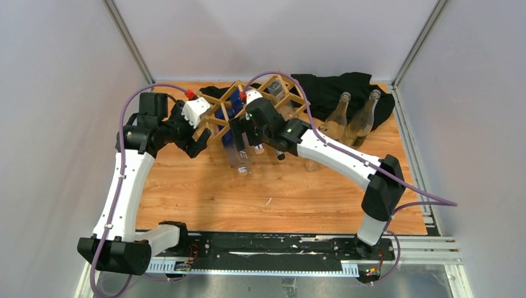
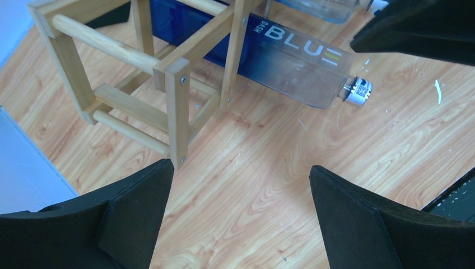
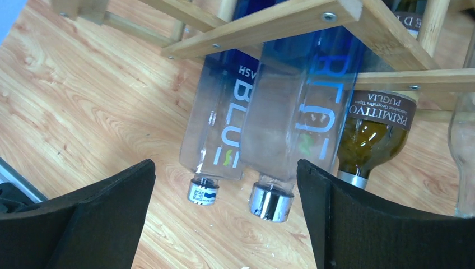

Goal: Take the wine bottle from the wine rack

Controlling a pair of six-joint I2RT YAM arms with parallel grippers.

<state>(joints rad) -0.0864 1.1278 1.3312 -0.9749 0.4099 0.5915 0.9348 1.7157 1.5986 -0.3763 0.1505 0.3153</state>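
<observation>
right gripper [image 3: 225, 168] spread wide, lined up w/ the blue bottles [image 3: 221, 129], not the wine bottle [image 3: 372, 134] just beside them in the wine rack [image 3: 269, 22]. could grab wrong one. left gripper [image 2: 241, 168] wide too, empty.

Both arms extended, seen from the top camera. The white-and-black left arm [image 1: 124, 186] rises from its near-left base, bends at the elbow, and its forearm turns toward centre. The black two-finger left gripper [image 1: 197, 144] angles downward, jaws spread wide in the wrist view [image 2: 241, 207]. The white-and-black right arm [image 1: 335, 155] has its elbow at far right and its forearm stretched leftward. The black two-finger right gripper [image 1: 245, 138] also angles down, jaws wide apart [image 3: 224, 207]. The grippers are near each other, not touching.
</observation>
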